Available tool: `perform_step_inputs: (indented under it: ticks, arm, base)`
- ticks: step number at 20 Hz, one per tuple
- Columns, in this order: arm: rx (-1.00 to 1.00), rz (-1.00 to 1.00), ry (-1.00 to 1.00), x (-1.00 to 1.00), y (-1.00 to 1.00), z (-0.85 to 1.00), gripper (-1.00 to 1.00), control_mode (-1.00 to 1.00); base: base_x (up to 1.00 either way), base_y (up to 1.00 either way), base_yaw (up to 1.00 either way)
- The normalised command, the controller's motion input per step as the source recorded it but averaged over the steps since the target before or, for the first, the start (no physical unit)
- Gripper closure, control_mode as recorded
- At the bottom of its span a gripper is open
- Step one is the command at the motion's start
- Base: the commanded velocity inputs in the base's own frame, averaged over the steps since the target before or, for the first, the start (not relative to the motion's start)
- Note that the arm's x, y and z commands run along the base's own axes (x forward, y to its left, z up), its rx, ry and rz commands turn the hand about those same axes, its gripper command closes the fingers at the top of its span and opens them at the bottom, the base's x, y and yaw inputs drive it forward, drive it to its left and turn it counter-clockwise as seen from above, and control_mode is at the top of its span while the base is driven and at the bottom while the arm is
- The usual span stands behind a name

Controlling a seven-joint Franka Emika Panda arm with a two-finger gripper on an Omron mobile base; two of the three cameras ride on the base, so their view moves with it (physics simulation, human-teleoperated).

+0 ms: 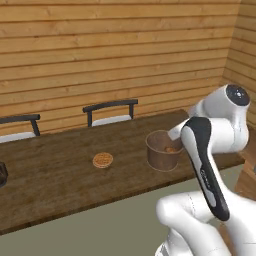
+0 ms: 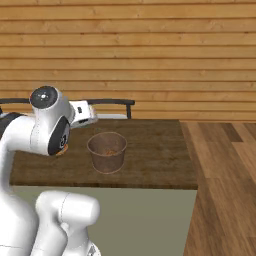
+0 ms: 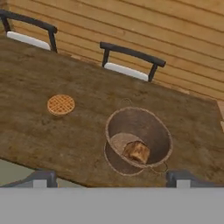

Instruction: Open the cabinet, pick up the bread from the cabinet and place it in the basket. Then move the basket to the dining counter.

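My end effector (image 3: 111, 181) hangs wide open and empty above the basket (image 3: 138, 141), which stands on the bench (image 3: 65, 135) near its edge with the bread (image 3: 137, 152) inside. A careless retreat could clip the rim and tip it off.

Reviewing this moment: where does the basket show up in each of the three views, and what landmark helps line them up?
Left base view: the basket stands right of centre on the dining counter, beside the arm.
Right base view: left of centre, near the counter's front edge.
Hand view: lower centre, with the bread inside.
Shared landmark: the dark chair behind the counter.
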Motion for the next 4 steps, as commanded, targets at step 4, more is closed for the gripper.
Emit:
perform_step_inputs:
  ticks: [4]
  arm:
    - [0.0, -0.06, -0.1, -0.44, 0.17, 0.88, -1.0, -1.0]
  base:
    - [0.0, 0.0, 0.0]
